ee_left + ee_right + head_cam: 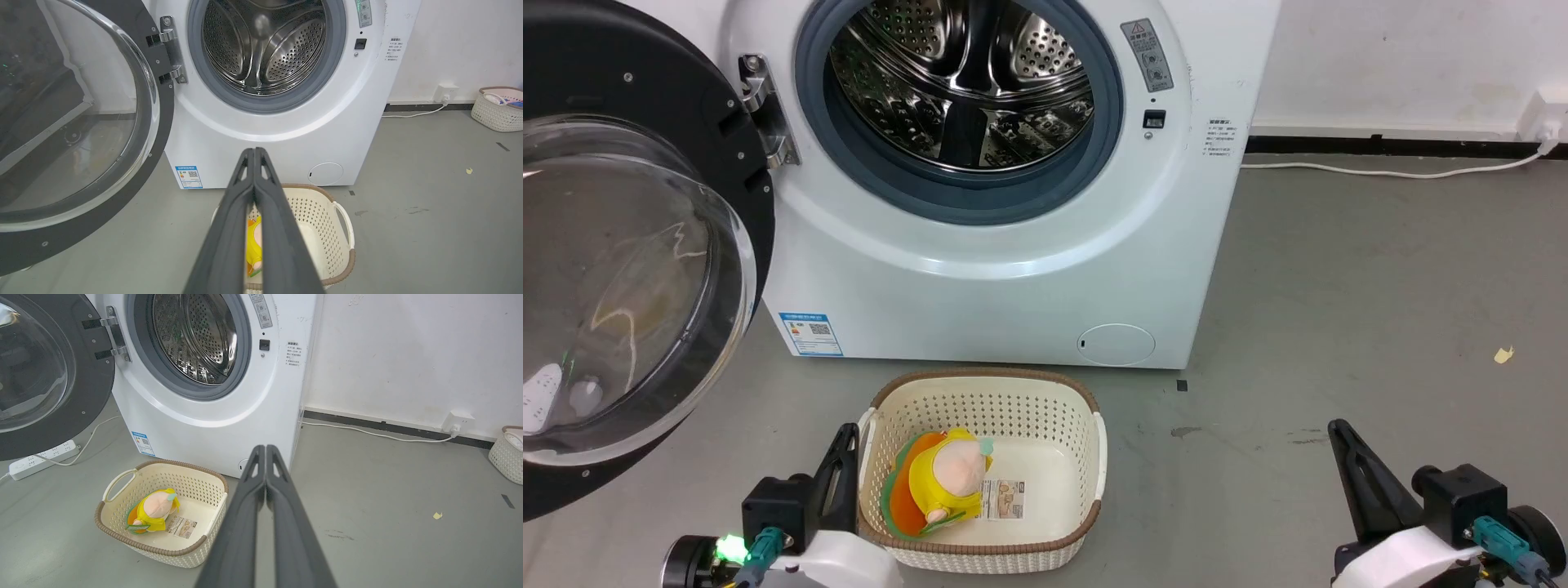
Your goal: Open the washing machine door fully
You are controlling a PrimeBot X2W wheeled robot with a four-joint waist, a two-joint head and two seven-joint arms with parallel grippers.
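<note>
The white washing machine (pixel 1013 269) stands ahead with its steel drum (pixel 964 73) exposed. Its round black door (pixel 629 245) with the clear glass bowl is swung wide open to the left on its hinge (pixel 764 110); the door (pixel 73 122) also appears in the left wrist view and the door (pixel 45 371) in the right wrist view. My left gripper (pixel 849 433) sits low at the lower left beside the basket, fingers pressed together and empty. My right gripper (pixel 1337 429) rests at the lower right over bare floor, also shut and empty. Both are well away from the door.
A cream perforated basket (pixel 1086 457) holding a yellow plush toy (pixel 943 482) sits on the floor before the machine. A white cable (pixel 1380 171) runs along the wall to a socket. A power strip (pixel 41 457) lies under the door. Another basket (pixel 498 110) stands far right.
</note>
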